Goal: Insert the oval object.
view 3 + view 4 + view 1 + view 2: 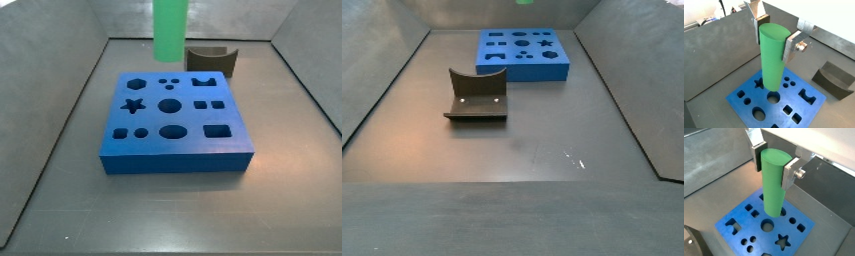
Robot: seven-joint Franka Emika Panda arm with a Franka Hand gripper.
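My gripper (775,41) is shut on the top of the oval object (773,60), a tall smooth bright green peg, and holds it upright between the silver fingers (793,44). Both wrist views show this; the gripper (773,167) grips the peg (773,185) near its upper end. The peg hangs above the blue block (807,109), over its part with small holes. An oval hole (759,114) lies further along the block. In a side view the peg (170,30) hangs above the block's (174,150) far edge; the gripper is out of that frame.
A dark grey-brown curved block (211,61) stands on the floor just behind the blue block; it also shows in a side view (476,96) and a wrist view (834,80). Grey walls (74,90) enclose the floor. The block (523,55) has several differently shaped holes.
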